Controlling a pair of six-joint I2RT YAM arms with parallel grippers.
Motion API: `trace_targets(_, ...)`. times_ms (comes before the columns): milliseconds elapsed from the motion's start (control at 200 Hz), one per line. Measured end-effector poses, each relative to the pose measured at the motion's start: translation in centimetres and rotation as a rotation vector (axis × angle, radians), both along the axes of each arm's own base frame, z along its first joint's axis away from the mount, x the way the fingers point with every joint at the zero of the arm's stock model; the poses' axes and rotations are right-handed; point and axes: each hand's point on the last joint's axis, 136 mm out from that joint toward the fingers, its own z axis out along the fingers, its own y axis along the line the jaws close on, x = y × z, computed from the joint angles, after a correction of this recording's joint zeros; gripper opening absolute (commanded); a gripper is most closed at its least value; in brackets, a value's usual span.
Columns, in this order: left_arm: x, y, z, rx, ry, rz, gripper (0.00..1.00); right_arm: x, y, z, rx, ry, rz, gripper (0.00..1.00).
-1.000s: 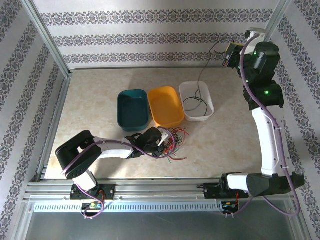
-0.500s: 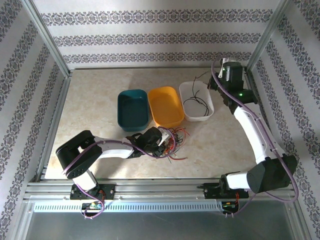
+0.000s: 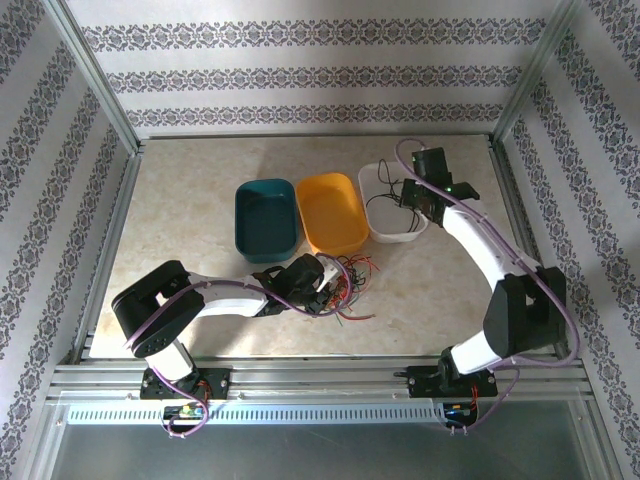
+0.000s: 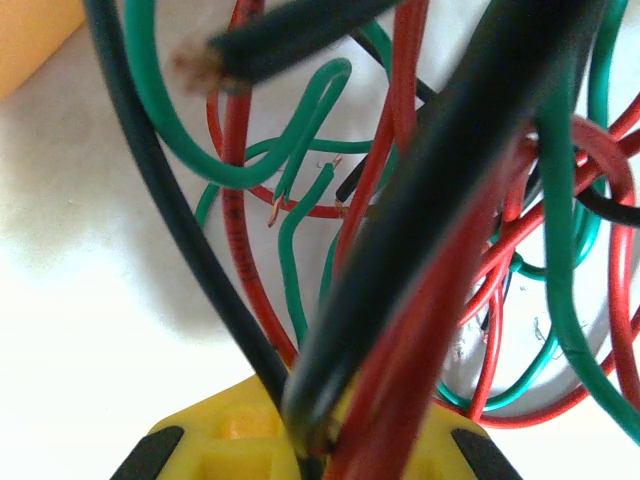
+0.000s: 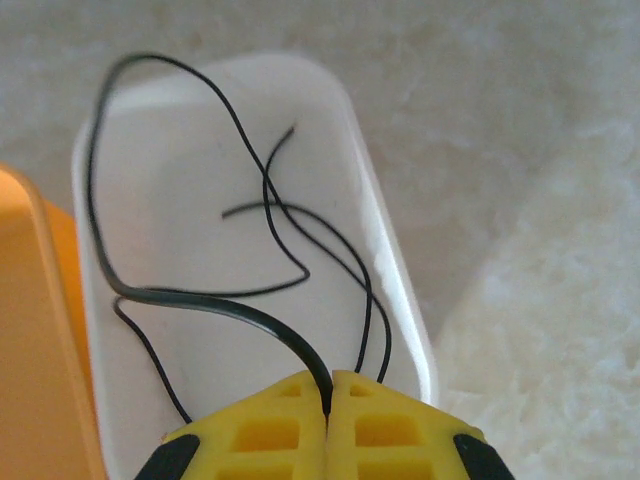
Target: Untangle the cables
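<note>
Right now the right fingers [image 5: 338, 402] are clenched flat together on a black cable [image 5: 232, 310]. It leaves their tips and swings ahead and to the left in a wide loop inside the white tray [image 5: 398, 300]. Two thinner black strands start just beside the same tips and cross one another further ahead in that tray. Whether they are ends of the same cable I cannot tell. An orange tray [image 5: 35, 360] lies just left of these fingers, alongside the white one, and bare bench [image 5: 530, 150] stretches ahead and to their right. Seen from above, the right fingers [image 3: 405, 192] hang over the white tray [image 3: 410, 232], with the black strand curling below them. The left fingers [image 4: 262, 438] are also closed, gripping the cables [image 4: 300, 200]: a black strand and a red one pass out between their tips. Straight ahead of them the rest spreads over the pale bench in red, green and black loops that cross each other, with a few bare copper ends showing among the green. A corner of the orange tray sits ahead and to their left. From above, the left fingers [image 3: 322, 282] lie low over the bench with the cables [image 3: 352, 280] bunched right at their tips, and the teal tray [image 3: 265, 218] and orange tray [image 3: 332, 212] stand near, beyond them
</note>
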Motion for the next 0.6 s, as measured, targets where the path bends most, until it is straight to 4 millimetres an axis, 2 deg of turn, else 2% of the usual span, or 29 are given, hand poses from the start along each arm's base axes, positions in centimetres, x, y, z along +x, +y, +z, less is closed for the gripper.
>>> trace_targets(115, 0.0, 0.0, 0.0, -0.001, 0.0, 0.0, 0.0, -0.1, 0.1, -2.9, -0.008, 0.07, -0.006, 0.0)
trace_targets(310, 0.0, 0.0, 0.0, -0.001, 0.0, 0.0, 0.0, 0.0, -0.2, -6.3, -0.035, 0.151, -0.026, 0.0)
trace_targets(440, 0.0, 0.0, 0.0, -0.001, 0.0, 0.0, 0.0, -0.1, -0.6, -8.0, -0.054, 0.189, -0.049, 0.0)
trace_targets(600, 0.0, 0.0, 0.0, 0.0, 0.0, 0.0, 0.0, 0.0, -0.7, -9.1, -0.065, 0.216, -0.059, 0.0)
